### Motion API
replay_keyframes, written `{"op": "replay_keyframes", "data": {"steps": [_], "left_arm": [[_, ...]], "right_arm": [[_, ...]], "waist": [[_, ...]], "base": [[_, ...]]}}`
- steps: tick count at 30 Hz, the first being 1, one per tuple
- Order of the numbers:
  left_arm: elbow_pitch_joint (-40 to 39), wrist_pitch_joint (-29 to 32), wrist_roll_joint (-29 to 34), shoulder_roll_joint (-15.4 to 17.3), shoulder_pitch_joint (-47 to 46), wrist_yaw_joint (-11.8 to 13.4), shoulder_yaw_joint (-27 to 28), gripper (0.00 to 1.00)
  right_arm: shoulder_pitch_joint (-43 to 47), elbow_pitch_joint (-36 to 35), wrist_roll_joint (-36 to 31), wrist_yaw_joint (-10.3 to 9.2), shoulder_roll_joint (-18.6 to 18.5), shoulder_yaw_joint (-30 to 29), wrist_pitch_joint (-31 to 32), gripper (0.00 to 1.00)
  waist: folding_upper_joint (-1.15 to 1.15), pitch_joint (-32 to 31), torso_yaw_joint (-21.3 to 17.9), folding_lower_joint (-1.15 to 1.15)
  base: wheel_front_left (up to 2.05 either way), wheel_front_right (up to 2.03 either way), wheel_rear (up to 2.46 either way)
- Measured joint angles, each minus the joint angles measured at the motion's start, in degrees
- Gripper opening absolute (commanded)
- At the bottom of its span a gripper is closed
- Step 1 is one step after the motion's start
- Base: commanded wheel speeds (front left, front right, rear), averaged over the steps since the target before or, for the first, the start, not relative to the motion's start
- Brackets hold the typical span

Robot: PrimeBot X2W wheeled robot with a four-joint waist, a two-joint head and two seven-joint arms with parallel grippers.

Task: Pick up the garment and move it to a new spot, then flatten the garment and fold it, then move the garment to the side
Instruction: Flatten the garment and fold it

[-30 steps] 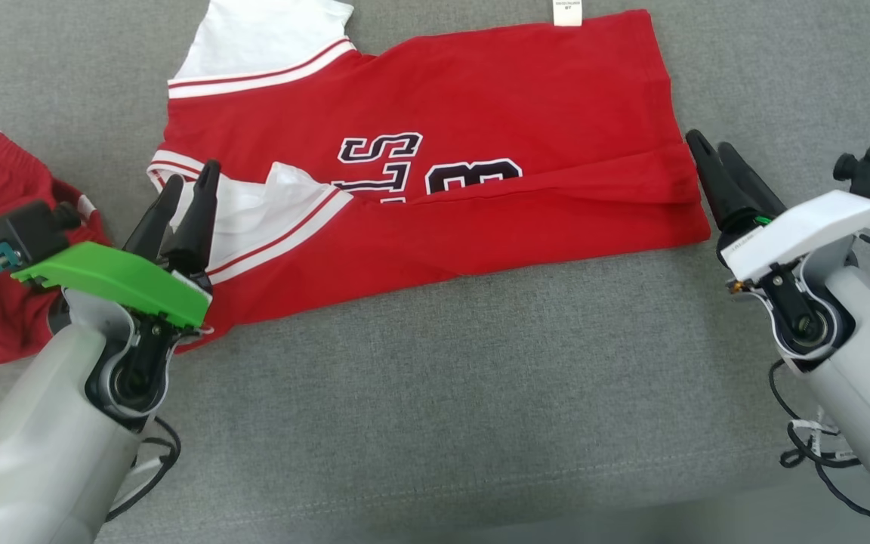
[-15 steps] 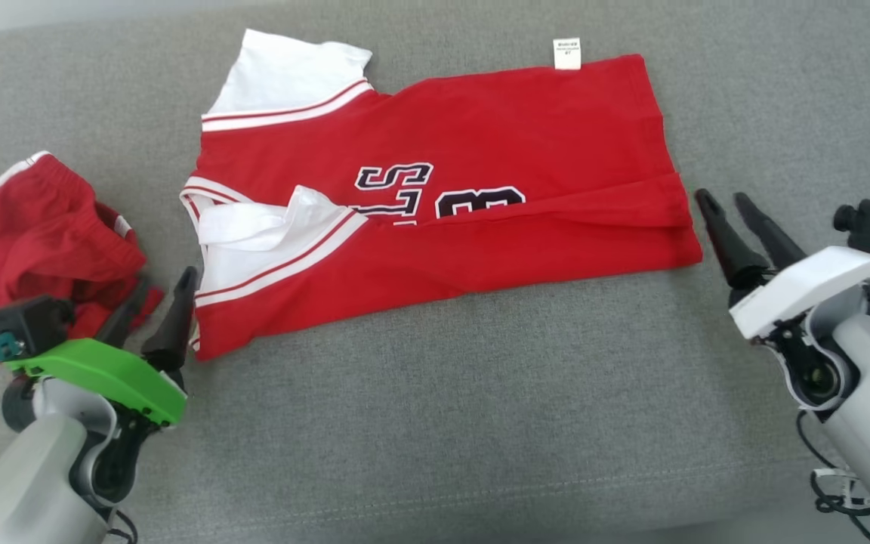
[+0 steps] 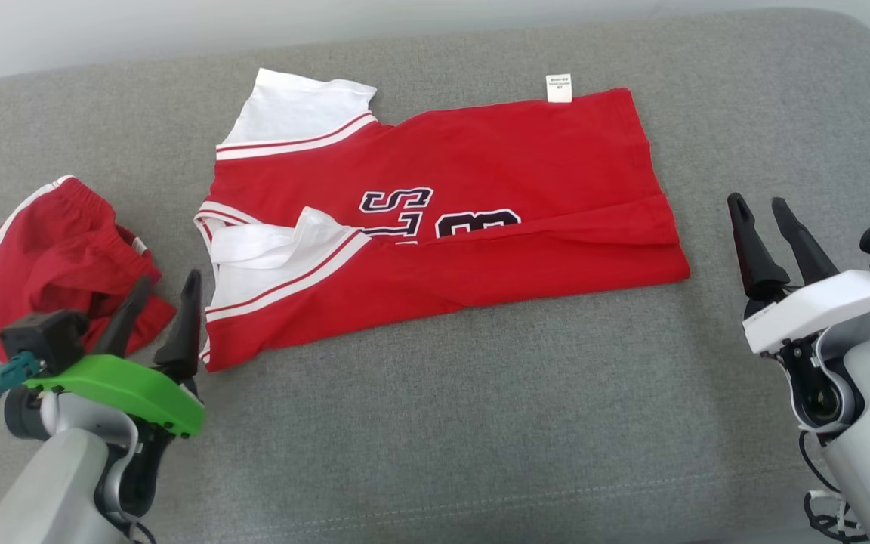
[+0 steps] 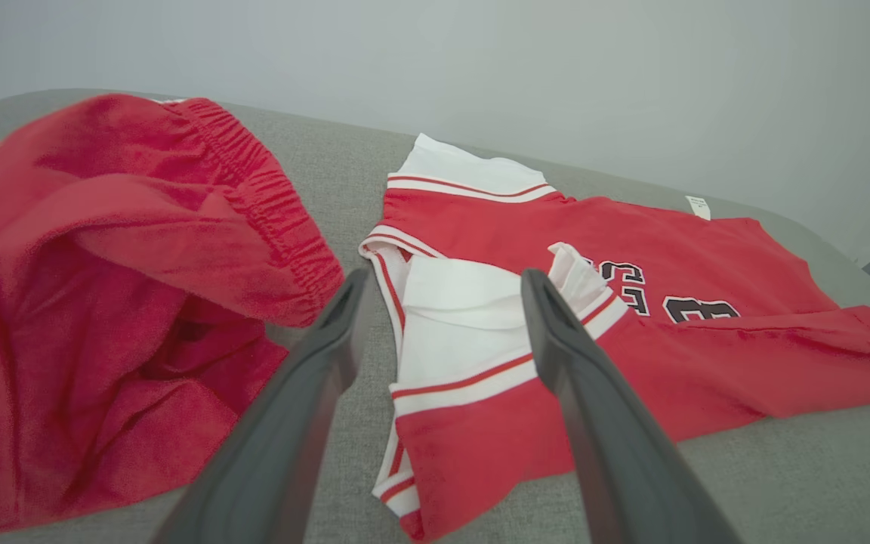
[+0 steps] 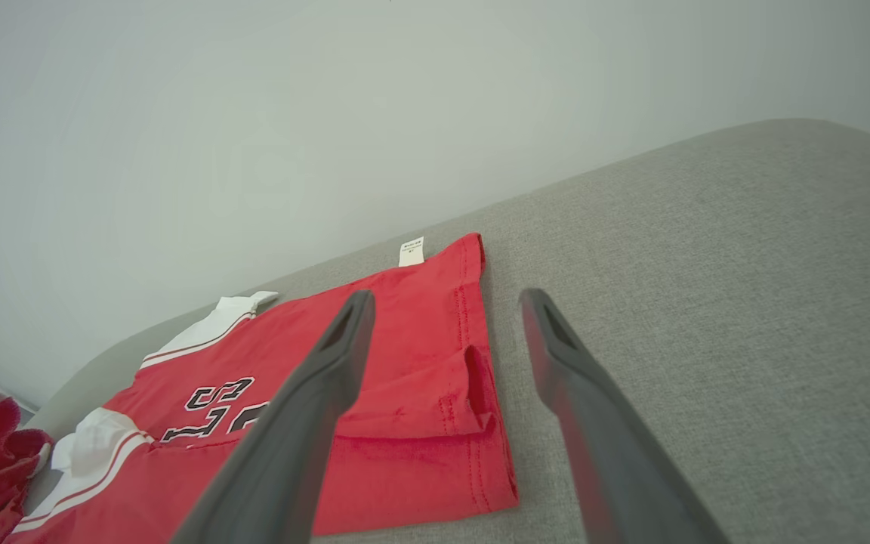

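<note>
Beside the red jersey [image 3: 480,159], left pincer [image 3: 169,278] and right pincer [image 3: 757,200] gape wide, empty.

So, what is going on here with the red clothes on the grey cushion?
A two-armed robot is folding a red jersey on a grey cushion. The jersey lies flat, with its near long edge already folded over the front. Both claws are open and hold nothing: the left claw is by the sleeve end, the right claw just off the hem end. Crumpled red shorts lie apart, on the robot's left.
</note>
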Motion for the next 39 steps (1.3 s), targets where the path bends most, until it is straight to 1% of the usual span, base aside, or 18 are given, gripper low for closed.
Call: {"op": "replay_keyframes", "data": {"steps": [5, 10, 14, 19, 21, 28, 30, 35, 36, 39], "left_arm": [[-2.5, 0.0, 2.6, -2.2, 0.8, 0.4, 1.6, 1.00], [-4.1, 0.0, 4.0, -2.7, 2.1, 0.6, 2.9, 1.00], [-6.1, 0.0, 6.5, -4.1, 2.1, 0.6, 4.1, 1.00], [-7.2, 0.0, 7.9, -4.1, 1.9, 0.1, 4.0, 1.00], [-7.3, 0.0, 9.6, -3.8, 1.6, 0.1, 3.9, 1.00], [-7.1, 0.1, 10.6, -1.3, -4.8, 0.1, 3.8, 1.00], [-6.6, 1.4, 10.6, -0.5, -7.1, 0.1, 3.9, 1.00], [-4.4, 5.8, 10.2, 0.7, -12.9, 0.0, 4.2, 1.00], [-3.7, 6.9, 9.9, 1.3, -14.0, -0.3, 4.4, 1.00], [-2.4, 10.2, 9.4, 4.1, -17.2, -0.5, 5.6, 1.00]], "right_arm": [[2.4, -1.5, -2.8, -0.09, 1.4, -2.4, 0.0, 1.00], [4.1, -2.8, -4.9, -0.07, 2.9, -4.3, 0.0, 1.00], [5.4, -3.8, -6.3, 0.03, 3.5, -6.6, 0.0, 1.00], [5.6, -4.3, -6.9, 0.27, 5.3, -7.7, 0.0, 1.00], [5.6, -4.5, -7.5, 0.65, 5.5, -7.9, 0.0, 1.00], [3.8, -6.3, -9.4, 1.13, 7.0, -9.2, 0.0, 1.00], [3.2, -6.6, -9.9, 1.55, 7.6, -9.6, 0.0, 1.00], [2.8, -7.3, -11.0, 1.78, 10.1, -9.5, 0.0, 1.00], [2.6, -7.6, -11.2, 2.09, 10.6, -9.3, 0.0, 1.00], [1.4, -8.6, -12.4, 2.13, 12.0, -8.9, 0.0, 1.00]], "waist": [[0.00, -0.2, -0.1, 0.00], [0.00, 0.1, -0.2, 0.00], [0.00, 0.8, 0.1, 0.00], [0.00, 2.0, 0.1, 0.00], [0.00, 2.5, 0.0, 0.00], [0.00, 4.9, -0.7, 0.00], [0.00, 5.7, -1.0, 0.00], [0.00, 7.6, -2.2, 0.00], [0.00, 7.9, -2.6, 0.00], [0.00, 8.9, -4.0, 0.00]], "base": [[0.00, 0.00, 0.00], [0.00, 0.00, 0.00], [0.00, 0.00, 0.00], [0.00, 0.00, 0.00], [0.00, 0.00, 0.00], [0.00, 0.00, 0.00], [0.00, 0.00, 0.00], [0.00, 0.00, 0.00], [0.00, 0.00, 0.00], [0.00, 0.00, 0.00]]}}
